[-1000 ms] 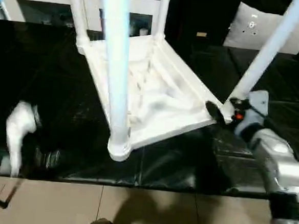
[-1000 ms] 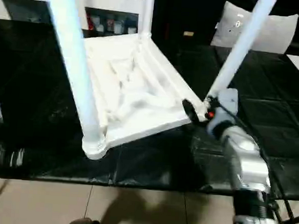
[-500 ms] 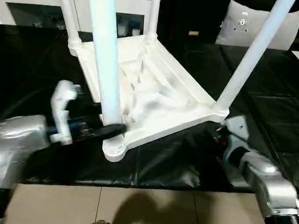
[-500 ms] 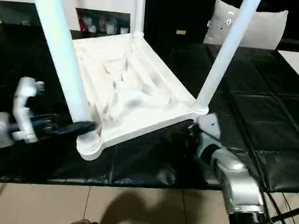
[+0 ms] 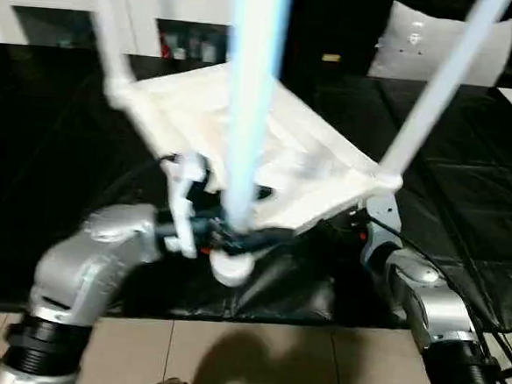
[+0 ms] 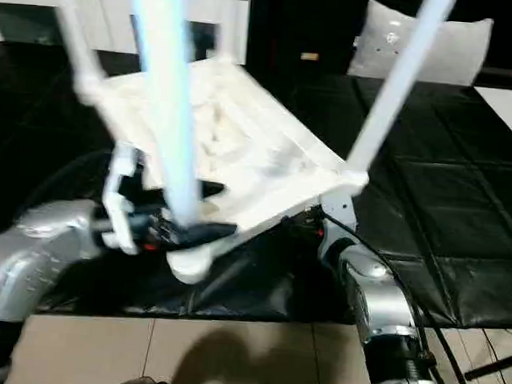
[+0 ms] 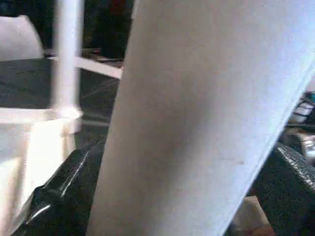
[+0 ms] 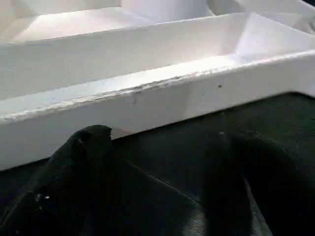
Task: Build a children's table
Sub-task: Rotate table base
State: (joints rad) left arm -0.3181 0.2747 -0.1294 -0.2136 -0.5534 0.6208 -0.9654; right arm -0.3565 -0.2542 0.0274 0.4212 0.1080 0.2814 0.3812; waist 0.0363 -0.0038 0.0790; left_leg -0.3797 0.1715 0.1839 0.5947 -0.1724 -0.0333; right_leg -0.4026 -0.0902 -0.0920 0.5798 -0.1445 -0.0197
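The black mat (image 5: 59,117) carries the table (image 5: 319,174), upside down with its ribbed underside up and its legs rising; it lies toward the mat's near edge, slanted, one corner hanging close to that edge; past the far edge stand a cabinet (image 5: 67,7) and a grey pillow (image 5: 442,42). The near leg (image 5: 248,112) stands in the near corner socket (image 5: 231,265); the left gripper (image 5: 235,236) comes in from the left with its black fingers (image 7: 54,189) apart on either side of that leg just above the socket, the leg between the jaws. The right gripper (image 8: 162,182) sits low at the right corner, under the right leg (image 5: 439,91); its jaws stand apart, just before the table's rim (image 8: 147,105), holding nothing.
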